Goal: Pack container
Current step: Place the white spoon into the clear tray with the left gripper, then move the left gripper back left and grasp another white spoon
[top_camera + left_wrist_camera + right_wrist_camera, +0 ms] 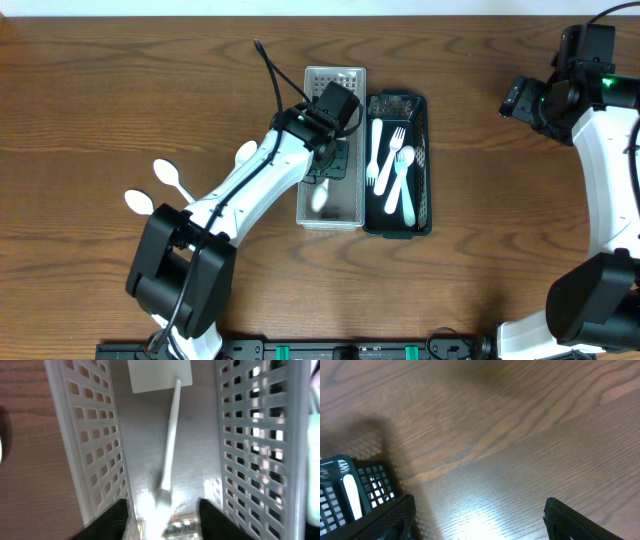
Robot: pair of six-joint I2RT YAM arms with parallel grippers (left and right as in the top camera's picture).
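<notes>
In the white basket (335,78) at the middle of the desk (120,80), a white spoon (170,445) slants down toward the floor between the perforated walls. The left arm (270,165) extends over this basket from the near left. Its jaws are down inside the basket and stand apart, clamped on nothing. The spoon's blurred end sits between the two black fingers (116,520); whether they touch it cannot be told.

Just right of the white basket, side against side, stands a black basket (425,160) holding white and pale blue cutlery (377,145). On the bare wood left of the baskets lie loose spoons (168,175), also white, one of them just beside the left arm.

The right arm (600,150) is at the far right of the desk, well apart from both baskets. Its jaws stand apart over bare wood and hold nothing. A corner of the black basket shows at the left edge of the right wrist view.
</notes>
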